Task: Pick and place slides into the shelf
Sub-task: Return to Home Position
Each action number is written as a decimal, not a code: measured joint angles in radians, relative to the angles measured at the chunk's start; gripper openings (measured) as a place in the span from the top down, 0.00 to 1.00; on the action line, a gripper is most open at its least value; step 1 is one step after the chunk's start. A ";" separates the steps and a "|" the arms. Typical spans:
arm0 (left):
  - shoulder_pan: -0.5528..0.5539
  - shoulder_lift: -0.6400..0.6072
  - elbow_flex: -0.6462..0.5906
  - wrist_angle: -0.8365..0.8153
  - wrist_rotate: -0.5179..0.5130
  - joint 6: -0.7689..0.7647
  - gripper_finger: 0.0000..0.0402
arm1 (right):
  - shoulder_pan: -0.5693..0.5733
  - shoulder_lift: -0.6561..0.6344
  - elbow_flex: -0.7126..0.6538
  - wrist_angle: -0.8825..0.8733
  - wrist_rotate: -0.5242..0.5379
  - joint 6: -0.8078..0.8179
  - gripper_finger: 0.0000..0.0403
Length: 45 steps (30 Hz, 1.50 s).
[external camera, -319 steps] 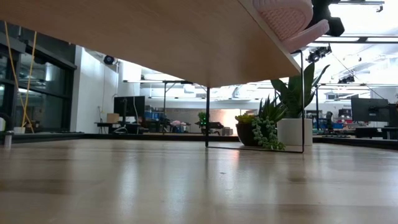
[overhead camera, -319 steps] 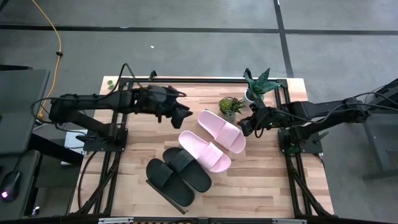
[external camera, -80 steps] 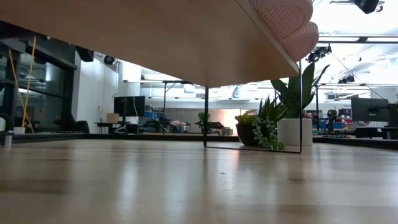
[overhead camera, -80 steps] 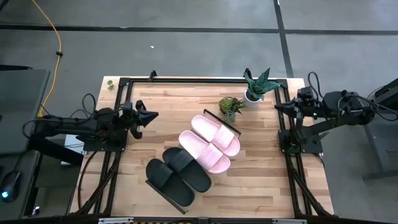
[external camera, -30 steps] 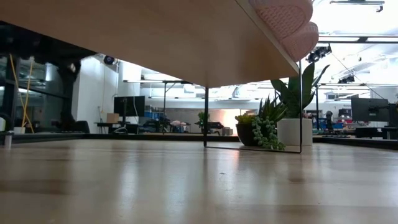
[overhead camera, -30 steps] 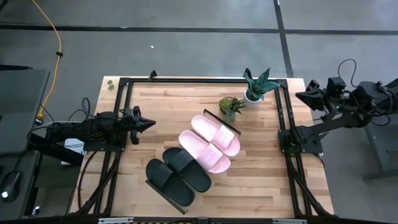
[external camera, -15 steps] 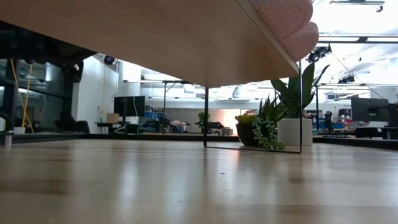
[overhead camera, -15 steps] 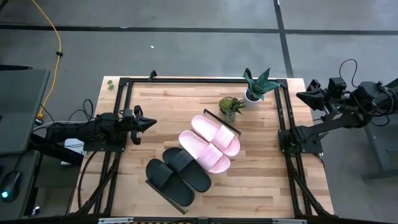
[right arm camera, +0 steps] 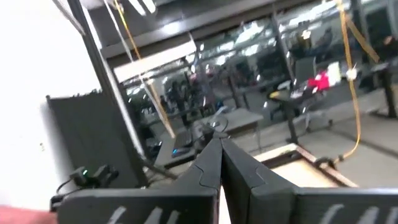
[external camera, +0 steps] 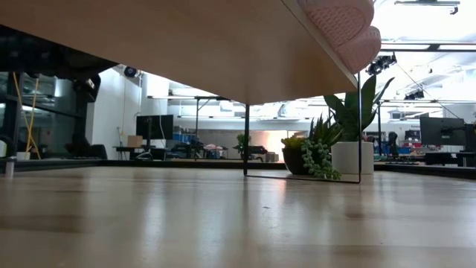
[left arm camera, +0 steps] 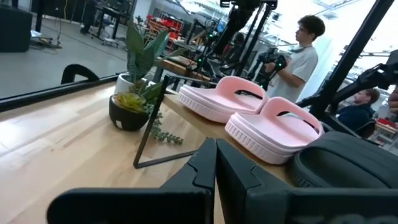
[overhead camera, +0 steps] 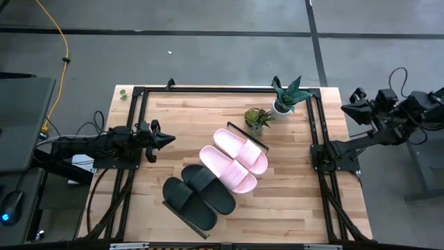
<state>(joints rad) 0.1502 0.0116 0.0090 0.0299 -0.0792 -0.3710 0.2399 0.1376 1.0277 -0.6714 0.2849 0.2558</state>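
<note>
Two pink slides [overhead camera: 243, 151] [overhead camera: 227, 169] and two black slides [overhead camera: 208, 189] [overhead camera: 189, 203] lie side by side, soles down, on the shelf [overhead camera: 248, 136], a light-wood board with a thin black frame set slantwise on the table's middle. The low view shows the shelf's underside [external camera: 186, 45] and the pink toes [external camera: 342, 22] over its edge. My left gripper [overhead camera: 170, 139] is shut and points level toward the slides from the table's left side, well short of them. My right gripper [overhead camera: 347, 110] is shut and hangs beyond the table's right edge. In the left wrist view the pink slides [left arm camera: 277, 127] lie ahead of the shut fingers [left arm camera: 216, 162].
Two potted plants [overhead camera: 258, 119] [overhead camera: 288, 94] stand at the table's far side, near the shelf's far end. Black frame rails [overhead camera: 132, 173] run along the table's left and right sides. A person [left arm camera: 305, 56] stands in the room beyond the table.
My right gripper has drawn back a little farther from the table's right edge, still shut. The slides and the shelf lie as before.
</note>
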 joint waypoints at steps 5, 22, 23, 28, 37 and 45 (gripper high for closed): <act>0.000 0.000 0.000 0.000 0.000 0.000 1.00 | 0.000 -0.111 -0.078 0.059 0.029 -0.085 1.00; 0.000 -0.001 0.000 -0.001 0.000 0.000 1.00 | 0.003 -0.133 -0.521 0.555 0.000 -0.256 1.00; 0.000 -0.001 0.000 -0.001 0.000 0.000 1.00 | 0.003 -0.134 -0.550 0.609 -0.004 -0.256 1.00; 0.000 -0.001 0.000 -0.001 0.000 0.000 1.00 | 0.003 -0.134 -0.681 0.775 -0.005 -0.252 1.00; 0.000 -0.001 0.000 -0.001 0.000 -0.001 1.00 | 0.002 -0.133 -0.834 0.890 -0.008 -0.142 1.00; 0.000 -0.001 0.000 -0.001 0.000 0.000 1.00 | -0.031 -0.133 -0.983 1.136 -0.086 -0.095 1.00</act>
<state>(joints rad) 0.1505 0.0109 0.0090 0.0289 -0.0788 -0.3714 0.2089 0.0044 0.0449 0.4642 0.1992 0.1605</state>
